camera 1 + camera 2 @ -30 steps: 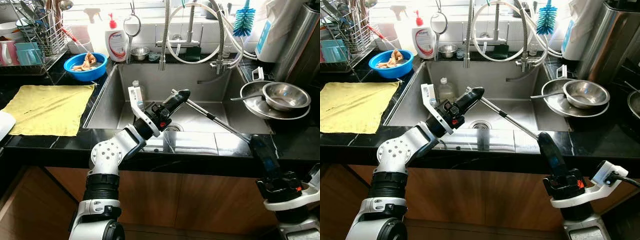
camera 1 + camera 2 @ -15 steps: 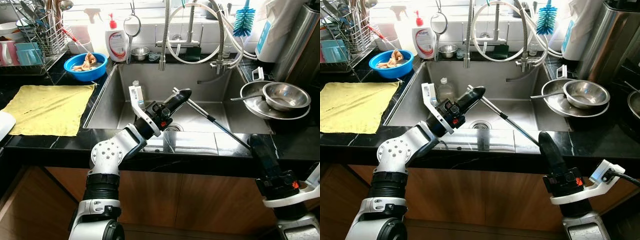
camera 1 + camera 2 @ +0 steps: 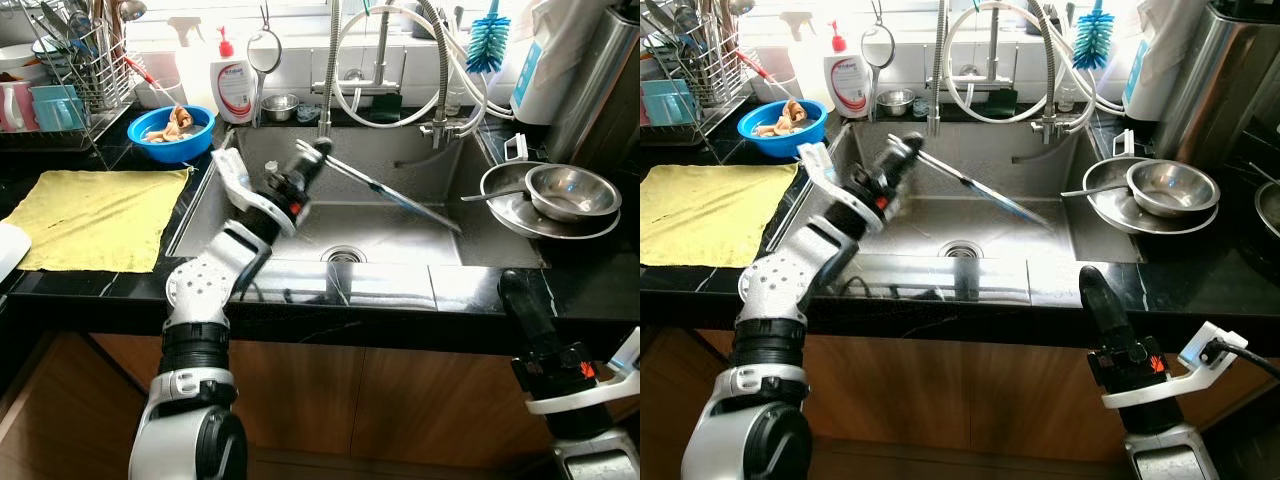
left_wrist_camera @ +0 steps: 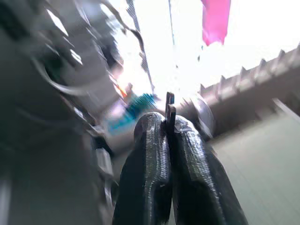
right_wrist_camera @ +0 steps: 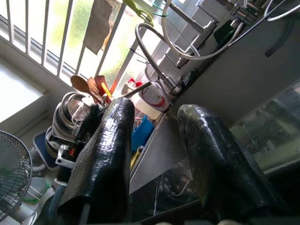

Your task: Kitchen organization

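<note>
1. Gripping one end of a long thin metal utensil (image 3: 385, 188), the left tool (image 3: 308, 158) is clenched on it above the sink (image 3: 480, 250).
2. Low before the worktop (image 3: 560, 290), the right tool (image 5: 154, 154) hangs released, holding nothing.
3. Judged so far: the utensil is lifted out but not put away; steel bowls (image 3: 560, 195) beside the sink also look left to sort.

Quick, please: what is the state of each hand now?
Left hand: closed on the long metal utensil above the sink.
Right hand: open, holding nothing.
</note>
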`<state>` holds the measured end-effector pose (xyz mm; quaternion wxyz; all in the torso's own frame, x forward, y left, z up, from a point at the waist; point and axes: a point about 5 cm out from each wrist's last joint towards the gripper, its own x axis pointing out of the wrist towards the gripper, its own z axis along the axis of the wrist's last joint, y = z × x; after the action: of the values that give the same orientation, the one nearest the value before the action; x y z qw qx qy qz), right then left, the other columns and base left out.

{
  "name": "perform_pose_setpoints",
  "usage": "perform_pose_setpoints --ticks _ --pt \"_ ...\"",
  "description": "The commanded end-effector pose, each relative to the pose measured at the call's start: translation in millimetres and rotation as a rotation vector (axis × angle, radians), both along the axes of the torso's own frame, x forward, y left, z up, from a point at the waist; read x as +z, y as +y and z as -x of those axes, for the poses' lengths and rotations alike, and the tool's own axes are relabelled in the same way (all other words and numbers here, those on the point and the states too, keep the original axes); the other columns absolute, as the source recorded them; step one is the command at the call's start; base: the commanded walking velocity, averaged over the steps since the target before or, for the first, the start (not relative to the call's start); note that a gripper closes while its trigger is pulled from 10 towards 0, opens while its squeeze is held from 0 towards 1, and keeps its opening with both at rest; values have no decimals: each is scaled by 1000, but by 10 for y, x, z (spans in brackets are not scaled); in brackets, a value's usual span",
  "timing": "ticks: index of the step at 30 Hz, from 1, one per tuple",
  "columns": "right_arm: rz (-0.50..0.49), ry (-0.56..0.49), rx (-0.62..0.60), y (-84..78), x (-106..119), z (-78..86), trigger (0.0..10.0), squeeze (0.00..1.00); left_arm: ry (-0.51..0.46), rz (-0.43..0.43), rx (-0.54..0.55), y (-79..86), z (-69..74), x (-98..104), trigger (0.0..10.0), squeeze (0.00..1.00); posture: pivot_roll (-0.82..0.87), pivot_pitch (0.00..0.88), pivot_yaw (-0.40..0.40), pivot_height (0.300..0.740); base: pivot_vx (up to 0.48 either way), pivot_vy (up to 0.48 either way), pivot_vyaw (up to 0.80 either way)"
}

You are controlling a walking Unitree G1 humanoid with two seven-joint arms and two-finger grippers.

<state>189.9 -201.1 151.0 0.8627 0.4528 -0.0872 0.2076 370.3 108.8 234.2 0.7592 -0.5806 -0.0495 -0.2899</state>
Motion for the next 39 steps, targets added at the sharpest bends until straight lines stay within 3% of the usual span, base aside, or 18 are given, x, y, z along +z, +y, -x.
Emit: perform_pose_setpoints --ticks 1,2,3,4,7,9,10,12,14,17,18,22,27,33,34,35,36,39 --pt "11 1 -11 -5 2 15 10000 0 35 -41 125 125 -83 30 10000 0 -27 0 49 740 0 0 0" --pt "13 1 -12 -5 2 16 10000 0 47 -69 167 156 -105 23 10000 0 -28 0 49 740 0 0 0" --pt "21 0 -23 -10 8 10 10000 0 86 -253 337 268 -170 -20 10000 0 -28 0 50 740 0 0 0" --pt "21 0 -23 -10 8 10 10000 0 86 -253 337 268 -170 -20 10000 0 -28 0 50 740 0 0 0" --pt "50 -10 -31 1 25 -1 10000 0 -2 -593 494 309 -191 -15 10000 0 -28 0 49 740 0 0 0" --pt "67 -18 -48 0 54 -11 10000 0 -56 -768 519 293 -189 -86 10000 0 -35 0 52 740 0 0 0" --pt "67 -18 -48 0 54 -11 10000 0 -56 -768 519 293 -189 -86 10000 0 -35 0 52 740 0 0 0" --pt "125 -15 -93 -33 75 -30 10000 0 -119 -914 534 280 -176 -145 10000 0 -37 0 53 740 0 0 0" --pt "160 -2 -110 -47 68 -45 10000 0 -142 -982 538 273 -170 -203 10000 0 -36 0 54 740 0 0 0" --pt "306 54 -230 -142 34 -113 10000 0 -182 -1108 538 247 -147 -352 10000 0 -40 0 55 740 0 0 0" --pt "441 105 -338 -241 10 -158 10000 0 -204 -1174 528 222 -131 -427 10000 0 -39 0 56 740 0 0 0" --pt "593 131 -499 -389 81 -193 10000 0 -209 -1224 510 202 -109 -522 10000 0 -44 0 57 740 0 0 0" --pt "791 140 -562 -390 100 -227 10000 0 -219 -1244 504 178 -100 -582 10000 0 -51 0 61 740 0 0 0" --pt "833 121 -578 -313 85 -242 10000 0 -236 -1282 494 149 -97 -631 10000 0 -48 0 61 740 0 0 0" --pt "834 124 -580 -309 78 -248 10000 0 -231 -1287 491 152 -99 -643 10000 745 -48 0 61 740 0 0 0" --pt "834 124 -580 -309 78 -248 10000 0 -231 -1287 491 152 -99 -643 10000 745 -48 0 61 740 0 0 0" --pt "836 126 -583 -307 74 -253 10000 0 -226 -1290 489 156 -101 -650 10000 1000 -48 0 61 740 0 0 0" --pt "855 130 -592 -308 70 -270 10000 0 -209 -1311 464 131 -92 -710 10000 1000 -47 0 60 740 0 0 0"
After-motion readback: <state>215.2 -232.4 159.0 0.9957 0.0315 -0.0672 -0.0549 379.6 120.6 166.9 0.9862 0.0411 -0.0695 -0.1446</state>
